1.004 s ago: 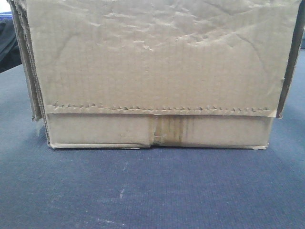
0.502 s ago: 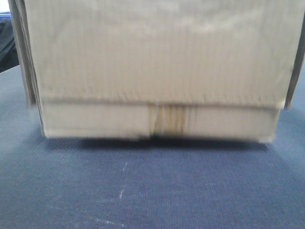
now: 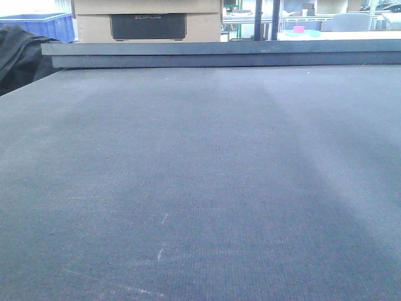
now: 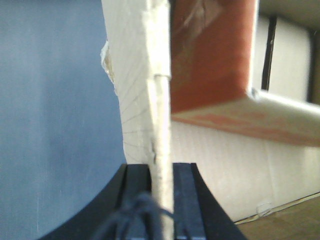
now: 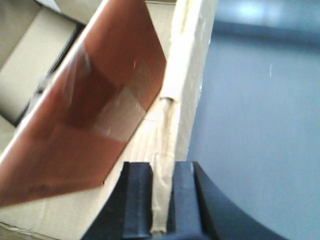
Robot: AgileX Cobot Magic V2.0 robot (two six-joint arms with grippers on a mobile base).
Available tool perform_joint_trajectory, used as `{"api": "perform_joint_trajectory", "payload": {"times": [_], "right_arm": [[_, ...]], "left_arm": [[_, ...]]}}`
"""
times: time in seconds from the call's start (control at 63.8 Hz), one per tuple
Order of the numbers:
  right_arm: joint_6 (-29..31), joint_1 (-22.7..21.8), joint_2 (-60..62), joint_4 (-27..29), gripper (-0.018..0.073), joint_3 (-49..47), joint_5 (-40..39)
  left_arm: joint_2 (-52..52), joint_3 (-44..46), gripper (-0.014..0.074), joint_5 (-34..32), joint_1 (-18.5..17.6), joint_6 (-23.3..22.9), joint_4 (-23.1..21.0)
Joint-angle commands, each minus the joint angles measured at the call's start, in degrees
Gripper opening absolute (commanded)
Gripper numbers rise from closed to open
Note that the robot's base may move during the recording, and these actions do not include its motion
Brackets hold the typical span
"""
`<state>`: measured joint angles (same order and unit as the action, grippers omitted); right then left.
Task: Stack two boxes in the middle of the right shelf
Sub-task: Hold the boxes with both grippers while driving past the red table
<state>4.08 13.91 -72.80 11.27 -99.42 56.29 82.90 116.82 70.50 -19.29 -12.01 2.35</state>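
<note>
I hold one cardboard box between both arms. In the left wrist view my left gripper (image 4: 161, 169) is shut on the box's upright side wall (image 4: 135, 75), one black finger on each face. In the right wrist view my right gripper (image 5: 161, 169) is shut on the opposite wall (image 5: 192, 70) the same way. A reddish-brown inner flap (image 5: 95, 115) leans inside the open box. The box does not appear in the front view, and neither do the grippers. The shelf is out of view.
The blue-grey table top (image 3: 200, 188) stretches ahead to a raised dark back edge (image 3: 219, 53). Behind that edge stand a cardboard carton with a black label (image 3: 147, 22) and a blue bin (image 3: 44, 25). Black cloth (image 3: 19, 53) lies at the far left.
The box that filled the front view rose and has left that view. The bare table top and the back of the room now show.
</note>
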Motion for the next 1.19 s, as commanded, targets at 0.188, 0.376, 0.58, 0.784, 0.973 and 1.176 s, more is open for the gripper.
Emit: {"api": "perform_joint_trajectory", "payload": {"times": [0.188,0.376,0.58,0.784,0.973,1.176], "right_arm": [[1.0,-0.5,1.4,-1.6,-0.0153,-1.2,-2.8],[1.0,-0.5,1.4,-1.6,-0.0153,-1.2,-2.8],[1.0,-0.5,1.4,-1.6,-0.0153,-1.2,-2.8],[1.0,-0.5,1.4,-1.6,-0.0153,-1.2,-2.8],[1.0,-0.5,1.4,-1.6,-0.0153,-1.2,-2.8],[1.0,-0.5,1.4,-1.6,-0.0153,-1.2,-2.8]], "left_arm": [[-2.1,1.3,-0.0111,-2.0,-0.1,0.0,0.9],[-2.0,1.3,-0.0111,-1.4,-0.1,0.0,1.1],[-2.0,1.3,-0.0111,-1.4,0.0,0.0,1.1],[-2.0,1.3,-0.0111,-1.4,0.0,0.0,1.1],[-2.0,1.3,-0.0111,-1.4,0.0,0.0,1.1],[-2.0,1.3,-0.0111,-1.4,0.0,0.0,1.1]]}}
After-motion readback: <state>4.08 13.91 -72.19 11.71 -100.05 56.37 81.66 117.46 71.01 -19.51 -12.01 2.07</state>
